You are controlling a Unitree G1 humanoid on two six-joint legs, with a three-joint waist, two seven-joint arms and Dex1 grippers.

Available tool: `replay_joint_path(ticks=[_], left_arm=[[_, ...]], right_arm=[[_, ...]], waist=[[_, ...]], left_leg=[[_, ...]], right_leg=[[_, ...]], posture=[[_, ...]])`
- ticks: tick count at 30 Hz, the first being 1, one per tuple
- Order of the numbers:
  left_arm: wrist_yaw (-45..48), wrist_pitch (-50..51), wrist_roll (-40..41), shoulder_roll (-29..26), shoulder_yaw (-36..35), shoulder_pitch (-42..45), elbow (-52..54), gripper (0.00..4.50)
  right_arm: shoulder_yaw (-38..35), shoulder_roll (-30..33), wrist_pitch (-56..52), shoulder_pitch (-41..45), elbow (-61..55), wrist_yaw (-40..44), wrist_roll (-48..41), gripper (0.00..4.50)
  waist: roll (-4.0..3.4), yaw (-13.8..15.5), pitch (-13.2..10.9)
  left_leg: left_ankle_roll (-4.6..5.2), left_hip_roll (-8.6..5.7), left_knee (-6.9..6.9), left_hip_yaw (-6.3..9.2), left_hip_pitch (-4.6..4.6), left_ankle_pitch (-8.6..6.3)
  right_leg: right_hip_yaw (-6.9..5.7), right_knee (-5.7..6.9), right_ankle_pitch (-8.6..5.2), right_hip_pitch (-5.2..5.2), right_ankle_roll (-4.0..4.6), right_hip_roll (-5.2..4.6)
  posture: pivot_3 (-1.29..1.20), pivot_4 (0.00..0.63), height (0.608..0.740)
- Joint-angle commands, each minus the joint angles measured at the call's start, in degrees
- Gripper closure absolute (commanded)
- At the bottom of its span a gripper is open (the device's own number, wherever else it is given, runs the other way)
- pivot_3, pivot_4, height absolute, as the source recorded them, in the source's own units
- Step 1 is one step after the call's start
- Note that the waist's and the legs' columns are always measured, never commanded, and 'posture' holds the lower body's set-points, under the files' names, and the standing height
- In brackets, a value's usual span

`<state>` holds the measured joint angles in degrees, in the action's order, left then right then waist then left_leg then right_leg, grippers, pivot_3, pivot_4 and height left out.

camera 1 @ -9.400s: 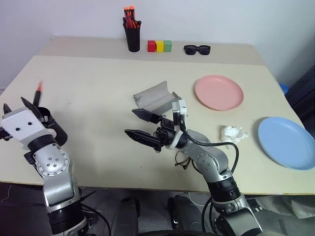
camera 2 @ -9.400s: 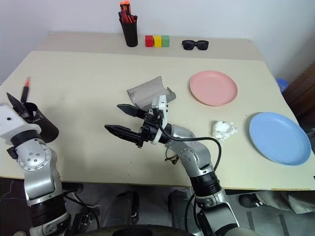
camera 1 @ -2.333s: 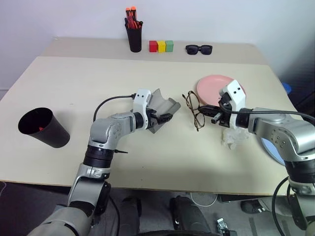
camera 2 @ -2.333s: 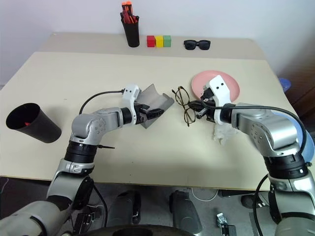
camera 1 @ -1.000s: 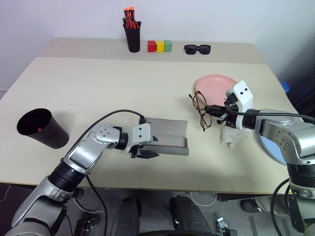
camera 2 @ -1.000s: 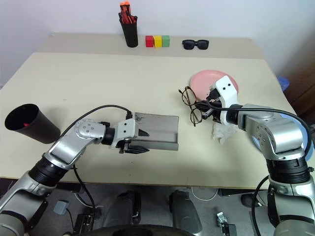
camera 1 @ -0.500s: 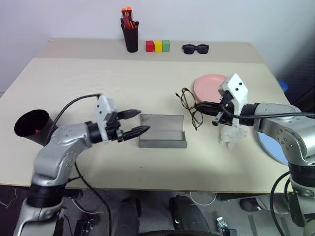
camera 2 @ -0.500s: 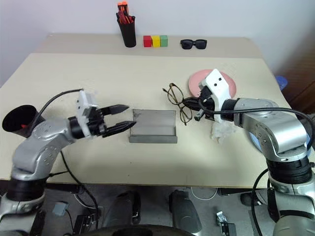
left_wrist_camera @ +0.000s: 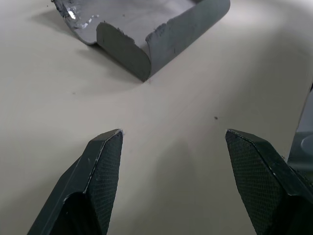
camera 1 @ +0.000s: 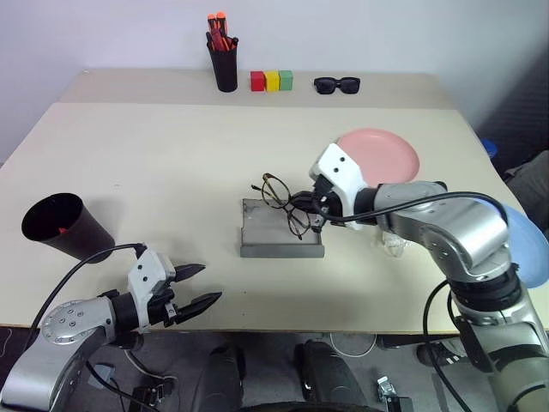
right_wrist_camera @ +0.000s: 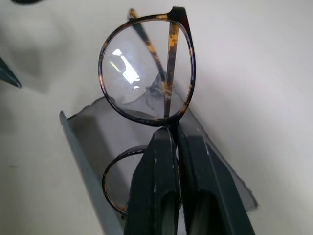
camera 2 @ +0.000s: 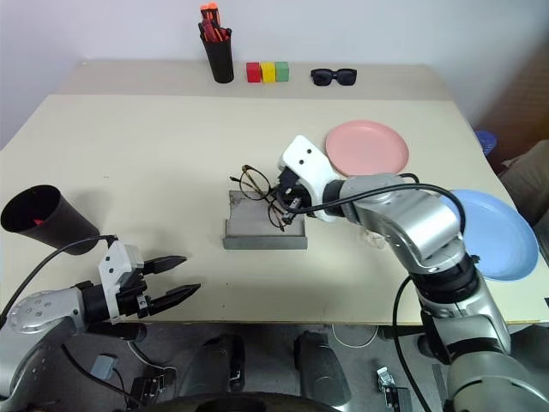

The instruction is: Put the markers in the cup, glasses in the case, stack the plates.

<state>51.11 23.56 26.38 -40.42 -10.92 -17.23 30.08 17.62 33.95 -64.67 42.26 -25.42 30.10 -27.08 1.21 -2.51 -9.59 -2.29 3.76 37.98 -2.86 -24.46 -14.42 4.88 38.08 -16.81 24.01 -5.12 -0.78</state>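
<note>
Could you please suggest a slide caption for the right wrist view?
Right hand, shut on the bridge of the glasses, holds them over the open grey case.

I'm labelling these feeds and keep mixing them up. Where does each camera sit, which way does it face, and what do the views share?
Left and right eye views: on the head, facing forward and down over the table; both arms show, the right gripper holding the glasses over the open case.
Left wrist view: along the open left gripper toward the case's corner.
Right wrist view: along the shut fingers pinching the glasses' bridge above the case.
Shared: every view shows the case.
</note>
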Motion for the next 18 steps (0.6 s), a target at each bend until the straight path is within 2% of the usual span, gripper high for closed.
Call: replay_joint_path(ticks=[1, 5, 10, 18], left_arm=[[-0.41, -2.81, -0.56, 0.52, -0.41, 0.06, 0.91, 1.10], [-0.90, -3.92, -0.74, 0.90, -0.43, 0.20, 0.72, 1.10], [-0.81, -5.10, -1.03, 0.92, -0.10, 0.24, 0.34, 1.10], [-0.07, -9.54, -2.97, 1.90, 1.73, -0.50, -2.66, 1.10]], right_arm=[[6.78, 1.22, 4.45, 2.29, -0.30, -1.51, 7.94, 4.50], [12.12, 5.43, 7.52, 0.62, -0.65, -0.29, 14.44, 4.50], [13.96, 11.38, 10.57, -0.88, -4.24, 4.11, 18.49, 4.50], [15.36, 14.19, 12.89, -0.52, -6.37, 9.02, 23.73, 4.50]], waist=[[0.00, -0.03, 0.00], [0.00, 0.11, 0.00], [0.00, -0.01, 0.00], [0.00, -0.06, 0.00]], left_leg=[[0.00, 0.00, 0.00, -0.01, 0.00, 0.00], [0.00, -0.02, 0.00, -0.07, -0.02, 0.00], [0.00, -0.02, -0.01, -0.12, -0.02, 0.00], [0.00, 0.00, -0.03, -0.14, 0.00, 0.00]], right_leg=[[0.00, 0.00, 0.00, 0.00, 0.00, 0.00], [0.03, -0.02, -0.01, 0.03, 0.01, -0.04], [0.09, -0.01, -0.01, 0.07, 0.01, -0.03], [0.12, 0.00, -0.01, 0.09, 0.01, 0.02]], posture=[[0.00, 0.150, 0.732], [0.00, 0.150, 0.732], [0.00, 0.150, 0.732], [0.00, 0.150, 0.732]])
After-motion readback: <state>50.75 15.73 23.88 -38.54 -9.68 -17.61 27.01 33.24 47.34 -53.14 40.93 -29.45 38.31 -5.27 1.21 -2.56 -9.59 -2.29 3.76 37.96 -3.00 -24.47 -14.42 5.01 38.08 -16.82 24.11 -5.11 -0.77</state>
